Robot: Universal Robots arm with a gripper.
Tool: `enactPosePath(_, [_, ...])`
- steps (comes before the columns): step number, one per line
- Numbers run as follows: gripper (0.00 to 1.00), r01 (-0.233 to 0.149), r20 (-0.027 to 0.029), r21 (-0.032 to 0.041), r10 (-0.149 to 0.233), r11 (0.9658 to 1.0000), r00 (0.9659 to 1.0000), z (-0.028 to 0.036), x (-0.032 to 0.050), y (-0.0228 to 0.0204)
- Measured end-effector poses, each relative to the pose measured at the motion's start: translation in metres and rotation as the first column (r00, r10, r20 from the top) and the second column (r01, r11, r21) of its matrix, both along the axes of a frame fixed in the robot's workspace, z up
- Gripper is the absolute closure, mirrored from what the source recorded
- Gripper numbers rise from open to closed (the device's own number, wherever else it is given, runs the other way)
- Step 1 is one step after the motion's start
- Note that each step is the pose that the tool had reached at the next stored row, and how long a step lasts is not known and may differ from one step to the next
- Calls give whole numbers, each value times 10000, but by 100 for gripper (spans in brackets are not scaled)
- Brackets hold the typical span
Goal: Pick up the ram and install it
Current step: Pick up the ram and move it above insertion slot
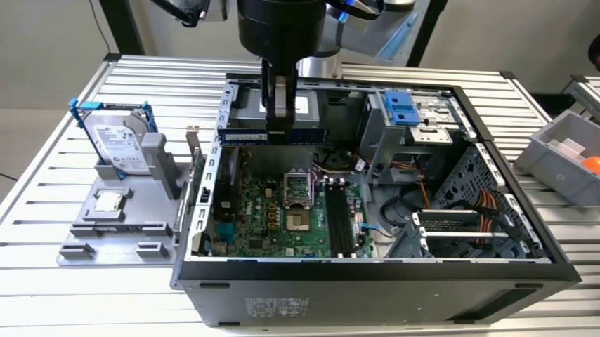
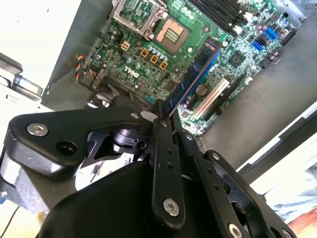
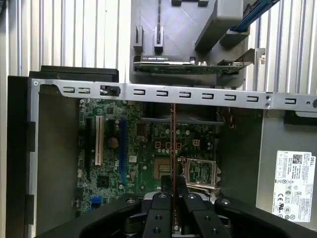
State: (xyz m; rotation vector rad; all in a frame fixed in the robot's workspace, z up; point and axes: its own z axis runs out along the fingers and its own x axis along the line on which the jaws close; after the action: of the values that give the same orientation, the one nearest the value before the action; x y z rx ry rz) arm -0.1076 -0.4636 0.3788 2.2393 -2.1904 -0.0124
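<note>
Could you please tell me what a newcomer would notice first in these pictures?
The open computer case dominates the exterior view, its green motherboard laid bare. Above the board, the gripper holds the ram clamped by its middle, the stick lying level. At the exterior view's left, a hard drive in a blue frame stands upright on a grey fixture.

The exterior view is looking down into the whole case [image 1: 375, 284]; both wrist views are looking from nearer at its motherboard [image 2: 148, 54] [image 3: 143, 148].
</note>
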Motion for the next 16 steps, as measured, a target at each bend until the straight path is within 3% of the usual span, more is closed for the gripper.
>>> enactPosePath(16, [100,0,0,0,0,10000,10000,0,175,9])
